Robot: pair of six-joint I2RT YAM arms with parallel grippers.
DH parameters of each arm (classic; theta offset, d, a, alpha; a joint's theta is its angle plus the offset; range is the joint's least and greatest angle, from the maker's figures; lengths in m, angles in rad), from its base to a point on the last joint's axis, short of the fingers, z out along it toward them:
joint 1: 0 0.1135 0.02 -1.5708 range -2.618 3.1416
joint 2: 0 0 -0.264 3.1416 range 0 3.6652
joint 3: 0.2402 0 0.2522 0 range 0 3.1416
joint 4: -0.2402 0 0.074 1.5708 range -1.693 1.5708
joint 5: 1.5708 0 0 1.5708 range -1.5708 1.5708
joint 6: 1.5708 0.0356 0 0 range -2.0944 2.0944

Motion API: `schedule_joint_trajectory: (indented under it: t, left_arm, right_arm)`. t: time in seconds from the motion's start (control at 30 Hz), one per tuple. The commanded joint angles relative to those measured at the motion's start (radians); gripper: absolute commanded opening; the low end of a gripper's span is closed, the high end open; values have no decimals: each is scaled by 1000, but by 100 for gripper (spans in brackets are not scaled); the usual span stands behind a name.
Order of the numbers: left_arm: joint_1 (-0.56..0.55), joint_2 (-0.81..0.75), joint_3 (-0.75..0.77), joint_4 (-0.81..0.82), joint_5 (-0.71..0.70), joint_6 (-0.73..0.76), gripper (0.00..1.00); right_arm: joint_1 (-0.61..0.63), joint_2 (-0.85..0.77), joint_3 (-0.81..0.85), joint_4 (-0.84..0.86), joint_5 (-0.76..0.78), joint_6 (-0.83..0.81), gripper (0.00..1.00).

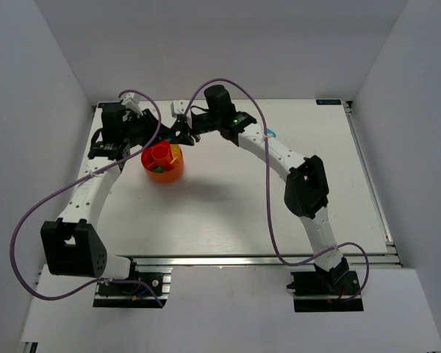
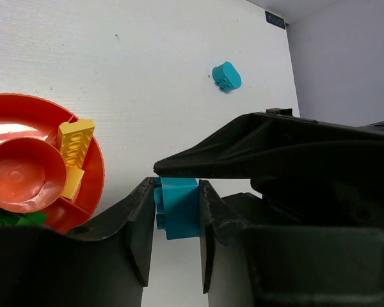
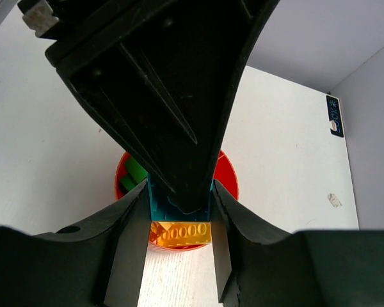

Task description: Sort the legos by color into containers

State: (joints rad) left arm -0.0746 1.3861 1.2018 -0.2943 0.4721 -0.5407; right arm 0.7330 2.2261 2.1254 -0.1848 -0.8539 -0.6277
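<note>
1. Cyan brick (image 2: 178, 211) is held off the white table (image 1: 279, 213) between two robot arms that meet at the far left, just beside the orange bowl (image 1: 164, 175).
2. Black fingers of the left gripper (image 2: 177, 187) are closed on the brick, one pressed against each of its sides, as the left wrist camera shows.
3. From the opposite side, the right gripper (image 3: 179, 195) clamps the same brick. Its two fingers sit tight against the cyan edges, and the tip of one left-gripper finger lies across the brick between them.
4. Seen from the right wrist, the bowl sits directly beyond the shared brick, with its rim showing on both sides of the fingers.
5. Inside the bowl, a yellow brick (image 2: 75, 142) lies tilted in the outer trough against the raised centre ring (image 2: 19, 174).
6. Green pieces (image 3: 133, 173) lie in another part of the same trough; their number cannot be told.
7. On the bare table a spare cyan piece (image 2: 226, 76) lies alone, well apart from the bowl. In the overhead view it sits close to the right arm's forearm.
</note>
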Motion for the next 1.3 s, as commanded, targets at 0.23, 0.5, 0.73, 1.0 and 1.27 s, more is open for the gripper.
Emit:
schedule_joint_trajectory:
  t: [0.23, 0.5, 0.73, 1.0, 1.27]
  left_arm:
    - [19, 27, 140, -118, -102, 117, 11]
    - [48, 224, 341, -269, -222, 332, 7]
    - [49, 395, 497, -354, -266, 314, 3]
    - [39, 539, 616, -465, -271, 341, 5]
    - [30, 576, 611, -486, -268, 349, 8]
  right_arm:
    - [-39, -129, -109, 21, 136, 152, 89]
    - [-210, -392, -404, -50, -26, 227, 16]
    - [-300, -655, -777, -1, -76, 207, 0]
    - [-388, -772, -941, 103, -91, 328, 0]
    - [-466, -793, -963, 114, -120, 338, 11]
